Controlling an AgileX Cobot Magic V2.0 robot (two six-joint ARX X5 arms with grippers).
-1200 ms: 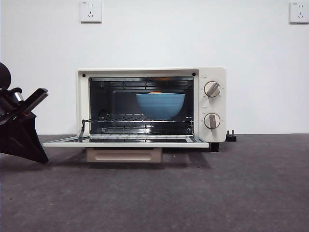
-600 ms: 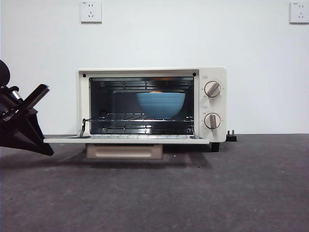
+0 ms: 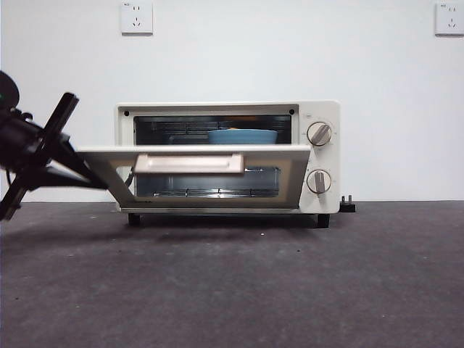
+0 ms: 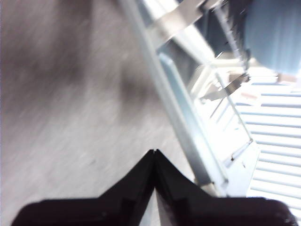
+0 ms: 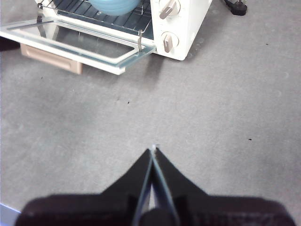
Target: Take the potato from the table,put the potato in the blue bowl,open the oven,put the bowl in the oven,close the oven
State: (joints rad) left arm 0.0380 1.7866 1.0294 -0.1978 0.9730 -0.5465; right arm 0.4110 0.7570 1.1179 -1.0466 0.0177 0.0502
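The cream oven (image 3: 319,116) stands at the back of the grey table (image 3: 290,290). Its glass door (image 3: 290,174), with a beige handle (image 3: 188,163), hangs about half raised. Over the door's top edge shows the rim of the blue bowl (image 3: 243,135), on the rack inside. The potato is hidden. My left gripper (image 3: 72,165) is shut and pressed under the door's left end. Its blurred wrist view shows the shut tips (image 4: 154,151) beside the door frame (image 4: 188,136) and the bowl (image 4: 275,33). My right gripper (image 5: 154,149) is shut over bare table, well away from the oven (image 5: 181,23).
Two silver knobs (image 3: 318,134) sit on the oven's right panel. A black plug (image 3: 347,205) lies by the oven's right foot. Wall sockets (image 3: 136,16) are high on the white wall behind.
The oven door has swung up from lying flat to about half shut. The left gripper rose and moved right with it, under its left end.
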